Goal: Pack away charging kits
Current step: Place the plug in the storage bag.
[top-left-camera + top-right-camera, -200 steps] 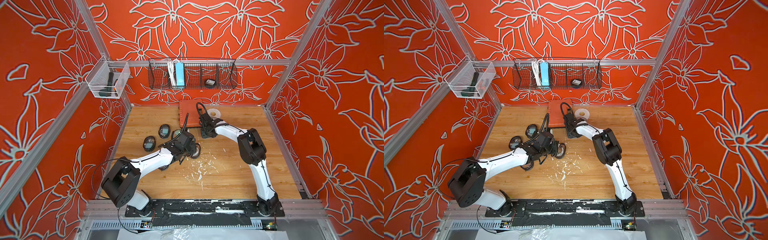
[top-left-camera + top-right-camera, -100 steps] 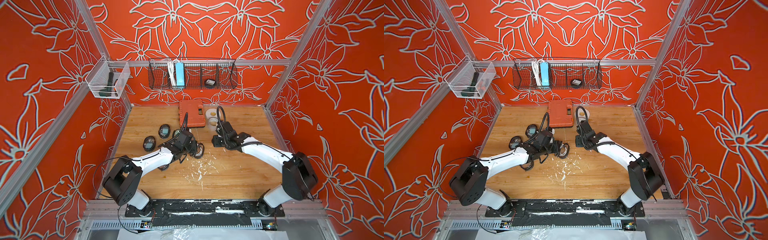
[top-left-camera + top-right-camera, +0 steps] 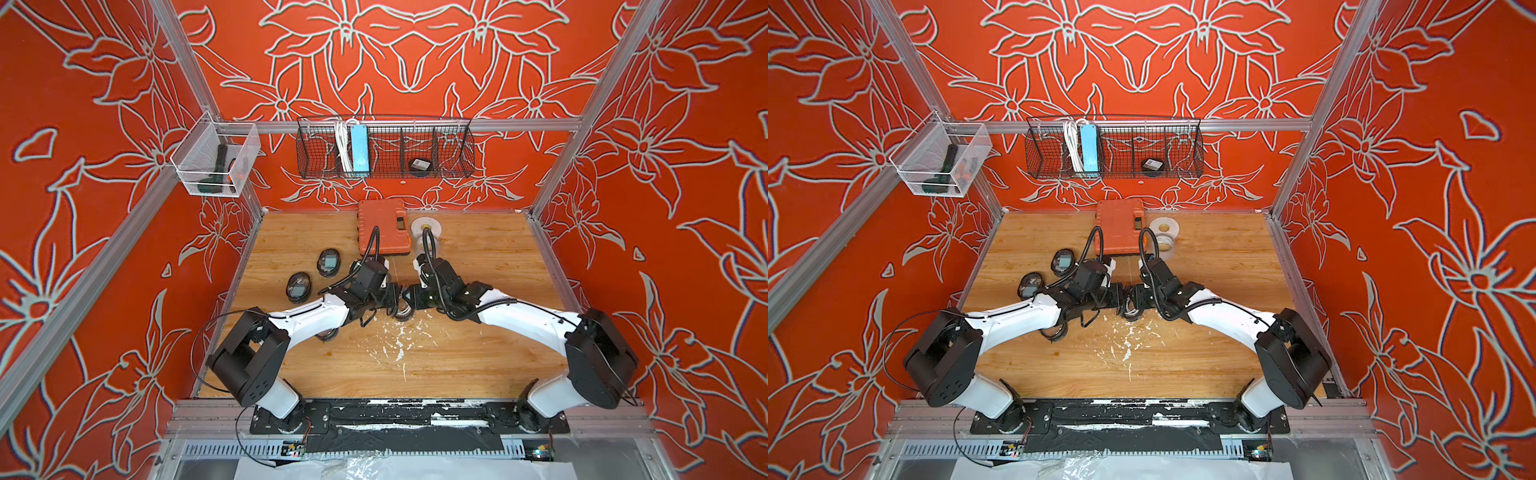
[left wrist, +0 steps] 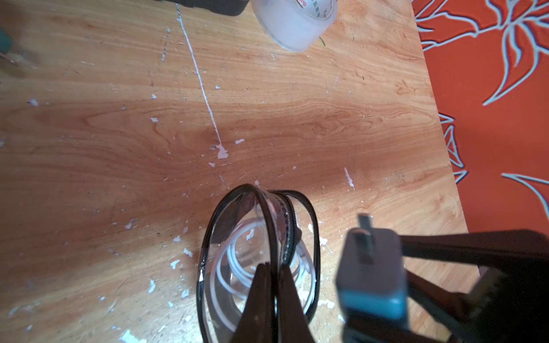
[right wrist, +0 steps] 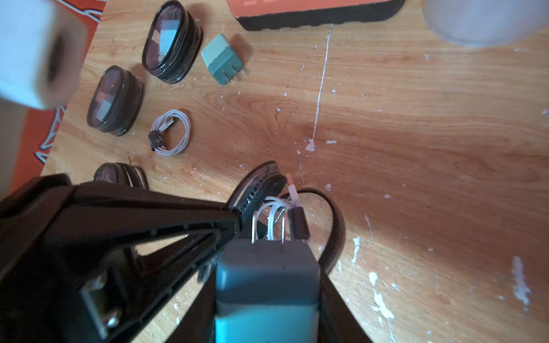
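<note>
1. Writing: the tape roll (image 4: pixel 294 29) shows red print on its core ending in "PP", and the frame edge cuts off the rest. The label on the black disc (image 3: pixel 418 164) in the wire basket (image 3: pixel 457 149) is too small to read.
2. My left gripper (image 4: pixel 274 285) is pinched together on the clear flap of the open pouch (image 4: pixel 228 225). It holds the pouch on edge at mid-table, with a white cable (image 5: pixel 273 203) coiled inside.
3. My right gripper (image 3: pixel 405 299) is clamped on a teal plug (image 5: pixel 267 276), prongs pointing into the pouch mouth. I cannot tell whether the prongs touch the cable.
4. Hidden: in both top views my two grippers meet tip to tip and cover most of the open pouch. A third pouch (image 5: pixel 118 175) is half hidden behind my left gripper.
5. Left of centre lie two closed pouches (image 3: pixel 329 262) (image 3: pixel 298 286). I find the loose plug (image 5: pixel 221 58) in both wrist views and the loose cable (image 5: pixel 170 132) only in the right one.
6. Change: a second ago my right gripper was farther back, near the orange case (image 3: pixel 383 226) and the tape roll. It has since come in beside the left, which stays shut on the pouch.
</note>
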`<state>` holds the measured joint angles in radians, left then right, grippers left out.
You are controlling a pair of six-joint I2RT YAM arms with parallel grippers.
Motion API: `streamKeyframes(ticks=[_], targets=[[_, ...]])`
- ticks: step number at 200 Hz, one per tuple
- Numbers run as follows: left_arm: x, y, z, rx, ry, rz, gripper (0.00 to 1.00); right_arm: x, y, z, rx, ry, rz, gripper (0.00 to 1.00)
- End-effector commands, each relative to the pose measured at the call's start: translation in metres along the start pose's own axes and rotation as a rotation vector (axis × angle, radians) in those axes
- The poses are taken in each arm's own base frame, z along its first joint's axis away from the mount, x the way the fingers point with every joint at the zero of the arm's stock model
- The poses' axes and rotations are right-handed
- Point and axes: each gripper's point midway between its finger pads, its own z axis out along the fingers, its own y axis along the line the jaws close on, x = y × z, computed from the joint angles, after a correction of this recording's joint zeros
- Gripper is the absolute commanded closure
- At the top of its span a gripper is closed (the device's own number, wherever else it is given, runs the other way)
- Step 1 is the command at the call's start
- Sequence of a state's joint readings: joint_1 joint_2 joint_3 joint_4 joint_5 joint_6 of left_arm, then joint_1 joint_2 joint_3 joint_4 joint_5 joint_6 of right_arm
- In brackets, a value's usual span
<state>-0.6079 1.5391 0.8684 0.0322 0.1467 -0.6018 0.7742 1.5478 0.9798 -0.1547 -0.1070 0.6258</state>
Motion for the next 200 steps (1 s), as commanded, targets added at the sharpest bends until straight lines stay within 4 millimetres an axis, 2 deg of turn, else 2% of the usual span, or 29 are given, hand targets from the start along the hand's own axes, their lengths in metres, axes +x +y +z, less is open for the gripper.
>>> streamKeyframes(ticks=[1, 27, 57, 130, 165, 200], targets=[[-0.004, -0.011, 0.0, 0.055, -0.01, 0.021, 1.0, -0.006, 0.006, 0.014, -0.013, -0.002, 0.042, 1.0], [-0.005, -0.015, -0.005, 0.088, -0.023, 0.019, 1.0, -0.002, -0.003, 0.026, 0.03, 0.008, 0.082, 1.0], [-0.007, -0.019, -0.012, 0.129, -0.029, 0.011, 1.0, 0.002, -0.005, 0.036, 0.036, 0.016, 0.107, 1.0], [-0.001, -0.033, -0.013, 0.227, -0.008, 0.012, 1.0, 0.008, -0.007, 0.045, 0.082, 0.047, 0.118, 1.0], [0.003, -0.028, -0.004, 0.22, 0.009, 0.002, 1.0, 0.013, 0.003, 0.048, 0.068, 0.073, 0.108, 1.0], [0.002, -0.021, 0.001, 0.195, 0.009, -0.005, 1.0, 0.019, 0.008, 0.048, 0.08, 0.103, 0.111, 0.92]])
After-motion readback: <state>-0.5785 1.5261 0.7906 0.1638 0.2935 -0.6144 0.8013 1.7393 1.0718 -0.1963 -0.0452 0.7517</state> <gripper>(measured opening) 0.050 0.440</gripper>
